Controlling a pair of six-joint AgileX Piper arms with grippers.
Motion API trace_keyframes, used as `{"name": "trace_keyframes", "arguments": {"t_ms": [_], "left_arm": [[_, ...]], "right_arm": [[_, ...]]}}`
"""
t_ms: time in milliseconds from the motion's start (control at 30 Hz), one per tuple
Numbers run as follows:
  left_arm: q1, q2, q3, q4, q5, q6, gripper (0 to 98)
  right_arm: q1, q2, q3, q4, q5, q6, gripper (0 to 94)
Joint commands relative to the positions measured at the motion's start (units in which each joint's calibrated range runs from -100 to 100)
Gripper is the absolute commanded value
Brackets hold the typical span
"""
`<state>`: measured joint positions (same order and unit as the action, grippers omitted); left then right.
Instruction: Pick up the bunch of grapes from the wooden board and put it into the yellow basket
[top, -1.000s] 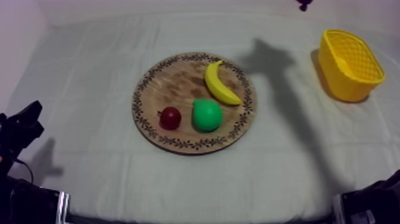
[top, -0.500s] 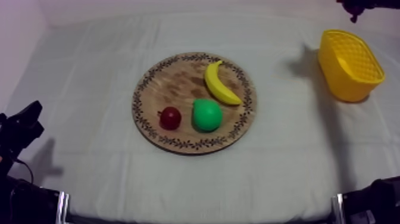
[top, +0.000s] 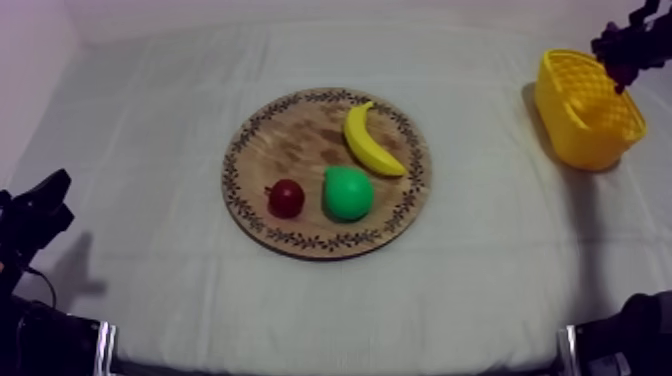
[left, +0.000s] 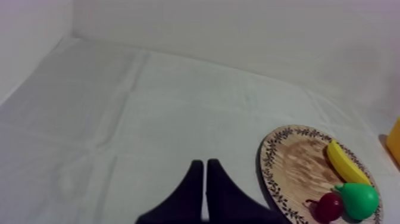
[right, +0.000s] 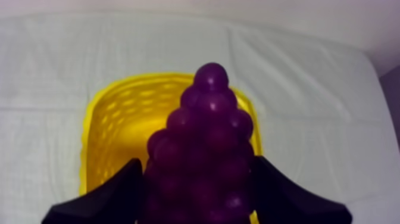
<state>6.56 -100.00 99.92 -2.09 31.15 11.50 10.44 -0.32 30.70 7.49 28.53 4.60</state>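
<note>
The purple bunch of grapes (right: 205, 143) hangs in the air, with my right gripper (right: 199, 182) shut on it. Its black fingers (right: 116, 187) press against both sides of the bunch. Directly beneath lies the yellow basket (right: 116, 128). In the top view my right gripper (top: 626, 48) hovers over the far rim of the yellow basket (top: 588, 125) at the table's back right. The round wooden board (top: 300, 150) sits mid-table. My left gripper (top: 38, 212) rests low at the left, its fingers (left: 194, 184) together as a narrow wedge.
On the board lie a banana (top: 368, 140), a green pear (top: 347, 193) and a small red fruit (top: 286, 198). The left wrist view has the board (left: 297, 161) ahead to the right of that gripper. Bare cloth lies between board and basket.
My right gripper carried the grapes rightward along the table's back edge and came down over the basket. The left arm and the fruit on the board stayed put.
</note>
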Motion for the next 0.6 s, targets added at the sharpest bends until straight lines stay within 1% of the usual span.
{"name": "trace_keyframes", "arguments": {"t_ms": [0, 133, 200, 267, 400, 467, 567], "left_arm": [[-0.01, 0.00, -0.04, 0.01, -0.03, 0.00, 0.1], [-0.01, 0.00, -0.04, 0.01, -0.03, 0.00, 0.1], [-0.01, 0.00, -0.04, 0.01, -0.03, 0.00, 0.1], [-0.01, 0.00, -0.04, 0.01, -0.03, 0.00, 0.1], [-0.01, 0.00, -0.04, 0.01, -0.03, 0.00, 0.1], [-0.01, 0.00, -0.04, 0.01, -0.03, 0.00, 0.1], [-0.01, 0.00, -0.04, 0.01, -0.03, 0.00, 0.1]], "right_arm": [[0.08, 2.03, -0.25, -0.37, 1.55, 0.24, 43.9], [-0.14, 6.02, -0.69, -1.55, 3.24, 1.39, 44.1], [-0.20, 8.07, -0.95, -1.92, 3.57, 1.62, 45.7], [-0.14, 10.03, -1.52, -2.12, 3.89, 1.46, 50.0], [-0.01, 13.70, -4.13, -2.09, 5.35, 0.17, 63.0], [-0.04, 15.19, -5.87, -1.98, 6.35, -0.48, 66.6], [-0.08, 16.61, -7.59, -1.82, 6.78, -1.00, 69.4]]}}
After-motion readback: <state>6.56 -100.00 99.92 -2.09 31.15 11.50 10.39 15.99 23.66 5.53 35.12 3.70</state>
